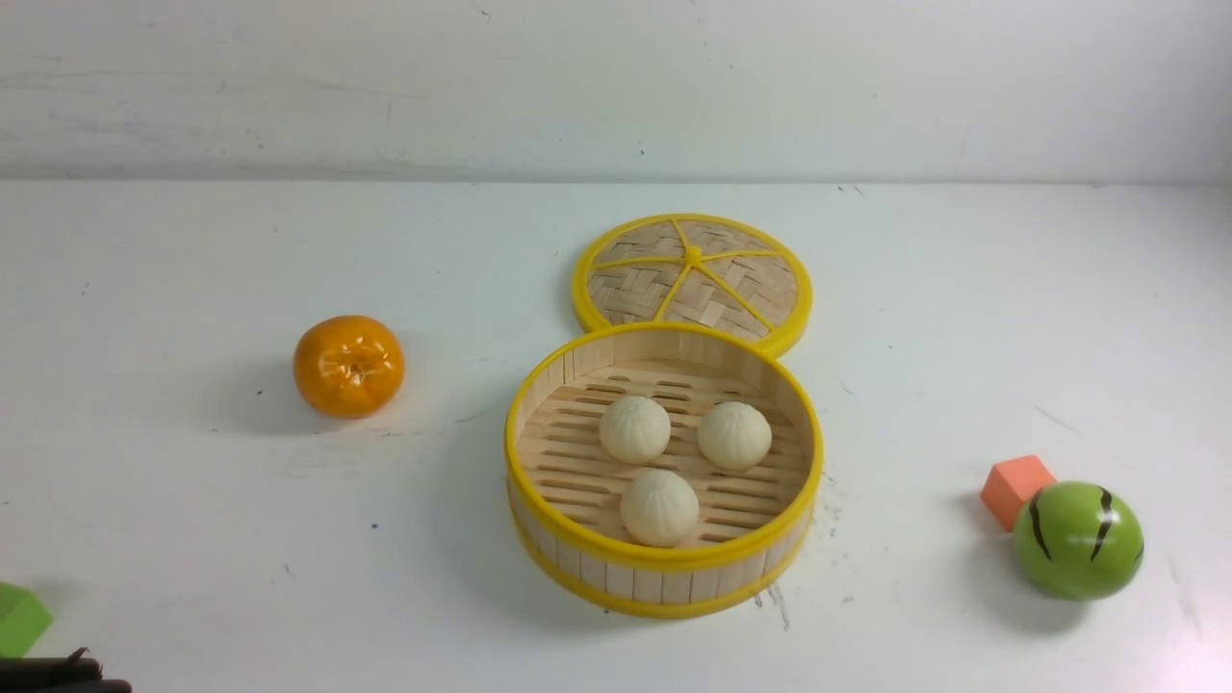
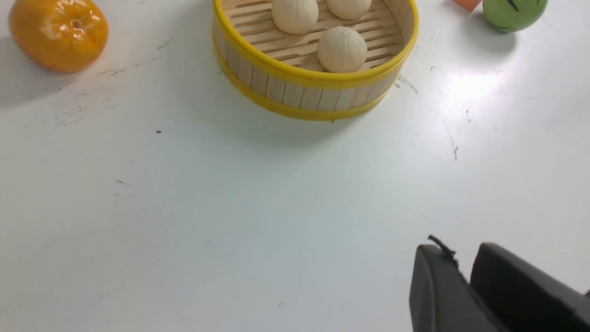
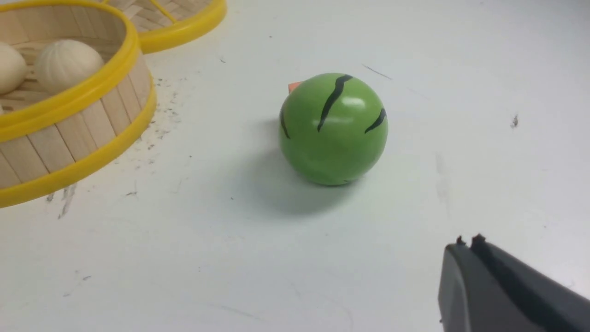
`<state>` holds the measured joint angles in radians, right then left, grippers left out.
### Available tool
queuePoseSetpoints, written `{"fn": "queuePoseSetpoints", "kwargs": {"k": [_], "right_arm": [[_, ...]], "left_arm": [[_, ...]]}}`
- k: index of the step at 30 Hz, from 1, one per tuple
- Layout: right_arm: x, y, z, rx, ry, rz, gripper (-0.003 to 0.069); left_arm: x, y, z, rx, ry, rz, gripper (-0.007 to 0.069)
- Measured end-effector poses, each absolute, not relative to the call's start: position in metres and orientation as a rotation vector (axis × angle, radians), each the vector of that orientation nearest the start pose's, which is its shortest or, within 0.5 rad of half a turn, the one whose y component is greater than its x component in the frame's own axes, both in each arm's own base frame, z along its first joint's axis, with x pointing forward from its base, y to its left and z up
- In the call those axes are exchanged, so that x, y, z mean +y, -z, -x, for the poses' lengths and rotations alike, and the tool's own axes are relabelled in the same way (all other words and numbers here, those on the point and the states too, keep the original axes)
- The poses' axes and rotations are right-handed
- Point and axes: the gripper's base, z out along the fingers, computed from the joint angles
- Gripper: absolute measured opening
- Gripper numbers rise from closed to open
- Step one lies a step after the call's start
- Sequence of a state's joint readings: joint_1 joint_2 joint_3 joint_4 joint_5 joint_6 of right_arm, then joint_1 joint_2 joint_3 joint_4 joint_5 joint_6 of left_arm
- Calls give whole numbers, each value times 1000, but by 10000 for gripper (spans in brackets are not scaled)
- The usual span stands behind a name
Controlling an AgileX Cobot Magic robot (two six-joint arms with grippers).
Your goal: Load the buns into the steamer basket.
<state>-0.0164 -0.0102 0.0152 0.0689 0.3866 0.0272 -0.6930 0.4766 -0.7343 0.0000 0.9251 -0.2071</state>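
Three small cream-white pleated buns [image 1: 659, 507] sit inside the large round steamer basket [image 1: 664, 577] of pale wooden slats with yellow rims, on the white counter [image 1: 192, 539]. Two lie toward the far side, one nearer the front wall. Just behind it lies the flat woven yellow-rimmed lid [image 1: 693, 279]. Well to the left rests a glossy orange fruit [image 1: 348, 366]; to the right, a green striped ball [image 1: 1078, 541] beside an orange block [image 1: 1011, 486]. The left gripper [image 2: 463, 267] hangs over bare counter, slightly parted and empty; the right gripper [image 3: 468, 244] is pressed together, empty, near the ball.
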Motion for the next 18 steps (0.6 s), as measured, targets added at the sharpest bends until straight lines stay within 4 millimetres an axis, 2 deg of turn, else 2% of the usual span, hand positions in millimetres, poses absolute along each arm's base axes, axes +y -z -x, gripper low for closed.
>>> {"fn": "queuePoseSetpoints", "kwargs": {"k": [18], "right_arm": [[2,-174,-52,1873,-76,-83,10]], "left_arm": [[-46,-342,-55,2133,516,-529,127]]}}
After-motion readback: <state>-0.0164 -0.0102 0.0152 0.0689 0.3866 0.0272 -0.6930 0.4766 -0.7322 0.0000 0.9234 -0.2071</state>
